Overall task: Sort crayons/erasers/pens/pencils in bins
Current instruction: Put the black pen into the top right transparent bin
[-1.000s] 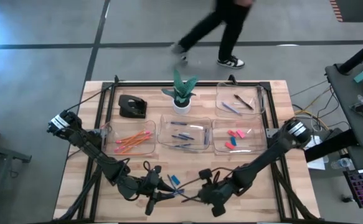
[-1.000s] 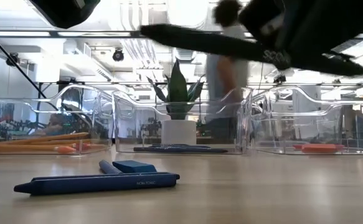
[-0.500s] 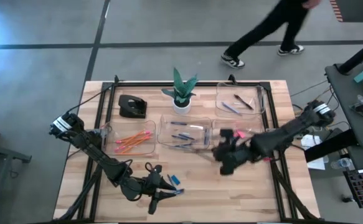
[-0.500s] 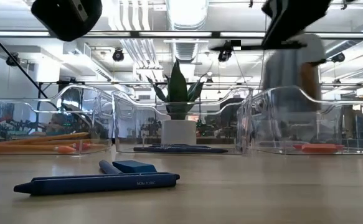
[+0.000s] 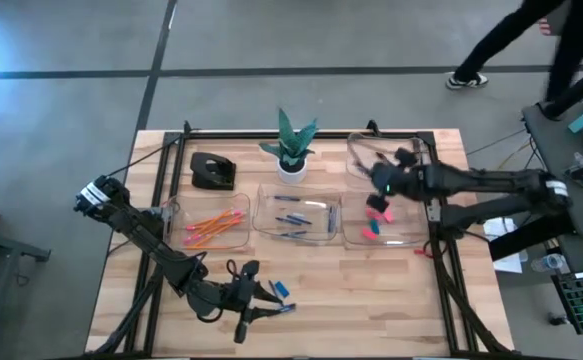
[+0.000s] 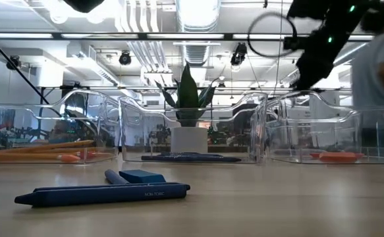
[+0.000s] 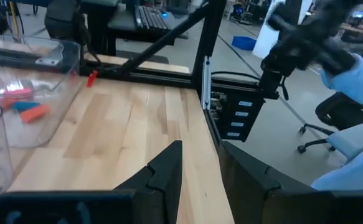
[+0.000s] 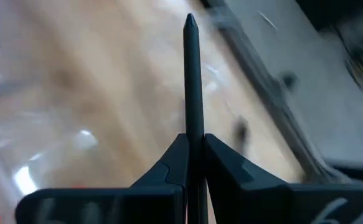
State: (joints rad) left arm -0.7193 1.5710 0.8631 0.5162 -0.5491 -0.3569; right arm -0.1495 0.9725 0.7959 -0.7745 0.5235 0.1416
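Note:
My right gripper (image 5: 374, 181) hangs over the two right-hand bins, shut on a dark pen (image 8: 192, 74). It is between the far bin (image 5: 411, 150) holding pens and the near one (image 5: 399, 238) holding pink and blue erasers. My left gripper (image 5: 267, 300) hovers near the table's front, open, with bare wood between its fingers (image 7: 200, 168). Just beside it a blue crayon (image 6: 103, 193) and a blue eraser (image 6: 142, 176) lie flat on the table. Orange pencils lie in the left bin (image 5: 233, 240), blue crayons in the middle bin (image 5: 267, 195). My right gripper pinches the pen between its two fingers, on the shaft (image 8: 193, 124) behind the pointed end. The pen runs along the fingers and sticks out straight ahead of them. It is lifted clear, above the bins.
A potted plant (image 5: 291, 160) and a black desk object (image 5: 212, 172) stand at the far side. Black frame rails (image 5: 433, 215) run along the table's right edge. A person (image 5: 531, 40) walks on the floor beyond the far right corner.
My right gripper has swung from the table's front centre, beside my left gripper, up and toward the far right, over the right-hand bins, carrying the pen and turning as it went. The crayon and eraser on the table have stayed put.

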